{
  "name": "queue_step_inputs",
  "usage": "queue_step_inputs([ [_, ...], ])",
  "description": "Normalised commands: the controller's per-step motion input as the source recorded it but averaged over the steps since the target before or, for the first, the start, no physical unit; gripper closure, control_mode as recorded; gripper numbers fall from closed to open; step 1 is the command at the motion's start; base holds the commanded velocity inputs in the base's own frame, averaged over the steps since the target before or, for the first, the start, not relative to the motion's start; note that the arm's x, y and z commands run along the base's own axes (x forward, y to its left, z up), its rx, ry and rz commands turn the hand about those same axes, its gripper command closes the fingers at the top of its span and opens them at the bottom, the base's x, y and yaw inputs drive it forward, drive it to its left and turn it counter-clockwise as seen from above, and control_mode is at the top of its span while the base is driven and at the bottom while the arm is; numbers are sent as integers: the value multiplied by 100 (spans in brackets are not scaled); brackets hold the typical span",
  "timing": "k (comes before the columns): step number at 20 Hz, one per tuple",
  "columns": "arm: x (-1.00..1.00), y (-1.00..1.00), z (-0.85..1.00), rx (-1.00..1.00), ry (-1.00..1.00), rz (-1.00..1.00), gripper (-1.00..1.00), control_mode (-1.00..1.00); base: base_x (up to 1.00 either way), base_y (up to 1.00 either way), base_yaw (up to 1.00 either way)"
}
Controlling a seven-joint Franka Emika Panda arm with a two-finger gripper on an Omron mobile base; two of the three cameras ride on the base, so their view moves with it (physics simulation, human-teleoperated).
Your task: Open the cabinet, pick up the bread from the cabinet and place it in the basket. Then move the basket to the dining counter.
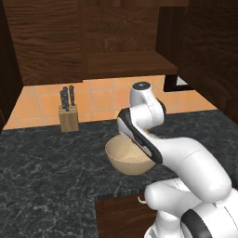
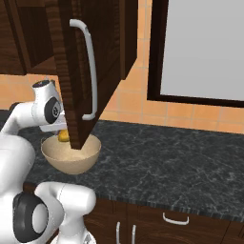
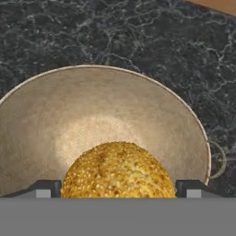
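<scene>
The bread (image 3: 118, 170), a golden seeded bun, sits between my gripper's (image 3: 118, 190) two fingertips, which stand wide apart and press its sides. It hangs just over the round tan basket (image 3: 138, 106). From the right base view, the bread (image 2: 63, 137) shows as a small orange lump under my hand, just above the rim of the basket (image 2: 71, 159). My arm covers part of the basket (image 1: 128, 160) in the left base view. The cabinet (image 2: 71, 71) door stands swung open, its silver handle (image 2: 90, 66) facing out. The dining counter is out of view.
The basket stands on a black speckled granite counter (image 1: 46, 162), close to its front edge. A wooden knife block (image 1: 68, 114) stands at the back left against the orange tiled wall. The open cabinet door's lower corner (image 2: 78, 140) hangs well above the counter and covers part of the basket in the right base view. Drawers (image 2: 176, 219) lie below.
</scene>
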Motion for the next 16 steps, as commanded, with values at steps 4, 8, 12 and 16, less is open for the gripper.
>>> queue_step_inputs([
  [4, 27, 0, -87, -1, 8, 4, 100, -100, 0, 0, 0],
  [8, 26, 0, -73, -3, 0, 4, 100, -100, 0, 0, 0],
  [12, 17, 0, -61, -3, 0, 5, 100, -100, 0, 0, 0],
  [16, 15, 0, -48, -1, 0, 5, 100, -100, 0, 0, 0],
])
